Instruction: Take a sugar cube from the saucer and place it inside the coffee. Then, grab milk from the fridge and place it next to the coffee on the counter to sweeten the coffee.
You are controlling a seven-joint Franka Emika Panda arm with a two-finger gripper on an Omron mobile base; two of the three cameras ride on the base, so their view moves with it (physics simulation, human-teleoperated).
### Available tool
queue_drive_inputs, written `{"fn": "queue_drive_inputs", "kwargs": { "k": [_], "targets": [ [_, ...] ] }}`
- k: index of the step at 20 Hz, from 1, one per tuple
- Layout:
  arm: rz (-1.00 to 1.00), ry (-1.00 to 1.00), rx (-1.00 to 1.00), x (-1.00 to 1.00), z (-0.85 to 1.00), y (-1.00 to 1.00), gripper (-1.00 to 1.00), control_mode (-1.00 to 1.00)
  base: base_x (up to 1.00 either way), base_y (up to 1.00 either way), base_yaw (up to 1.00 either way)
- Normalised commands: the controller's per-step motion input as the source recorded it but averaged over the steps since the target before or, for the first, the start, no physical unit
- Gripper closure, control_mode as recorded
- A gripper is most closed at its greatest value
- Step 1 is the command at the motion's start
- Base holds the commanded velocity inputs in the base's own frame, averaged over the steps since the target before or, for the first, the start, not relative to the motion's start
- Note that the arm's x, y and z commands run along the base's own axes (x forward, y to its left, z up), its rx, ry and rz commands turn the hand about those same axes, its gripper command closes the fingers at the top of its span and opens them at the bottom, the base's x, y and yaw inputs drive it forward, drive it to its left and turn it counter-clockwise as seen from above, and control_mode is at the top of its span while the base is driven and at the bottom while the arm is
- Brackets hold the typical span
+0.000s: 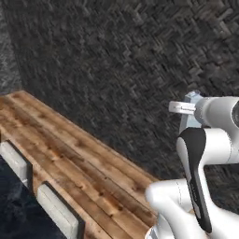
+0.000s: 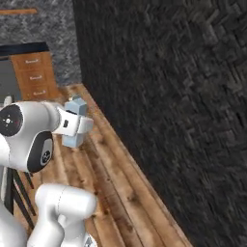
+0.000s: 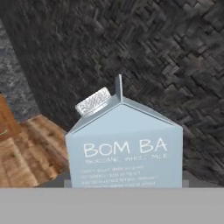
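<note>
A dark wall (image 2: 169, 96) of herringbone tiles rises beside a wooden floor (image 1: 79, 163) of reddish planks. Far back in the right base view stands a wooden cabinet (image 2: 34, 75) with silver-handled drawers under a black top. The white arm (image 2: 29, 132) reaches out level above the planks, and at its end the gripper (image 2: 77, 123) pinches the milk (image 3: 124, 146), a pale blue-grey carton with a gabled top and a ribbed silver cap (image 3: 92, 101), held upright in the air above the floor and close to the wall.
</note>
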Motion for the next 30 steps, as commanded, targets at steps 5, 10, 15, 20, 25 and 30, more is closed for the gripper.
{"fn": "queue_drive_inputs", "kwargs": {
  "k": [5, 10, 15, 20, 25, 30],
  "targets": [
    [0.0, 0.0, 0.0, 0.0, 0.0, 0.0, 1.0, 1.0, 1.0, -0.21, 0.71],
    [0.0, 0.0, 0.0, 0.0, 0.0, 0.0, 1.0, 1.0, 1.0, -0.18, 0.67],
    [0.0, 0.0, 0.0, 0.0, 0.0, 0.0, 1.0, 1.0, 1.0, -0.24, 0.64],
    [0.0, 0.0, 0.0, 0.0, 0.0, 0.0, 1.0, 1.0, 1.0, -0.27, 0.47],
    [0.0, 0.0, 0.0, 0.0, 0.0, 0.0, 1.0, 1.0, 1.0, -0.55, 0.2],
    [0.0, 0.0, 0.0, 0.0, 0.0, 0.0, 1.0, 1.0, 1.0, -0.61, 0.06]
  ]
}}
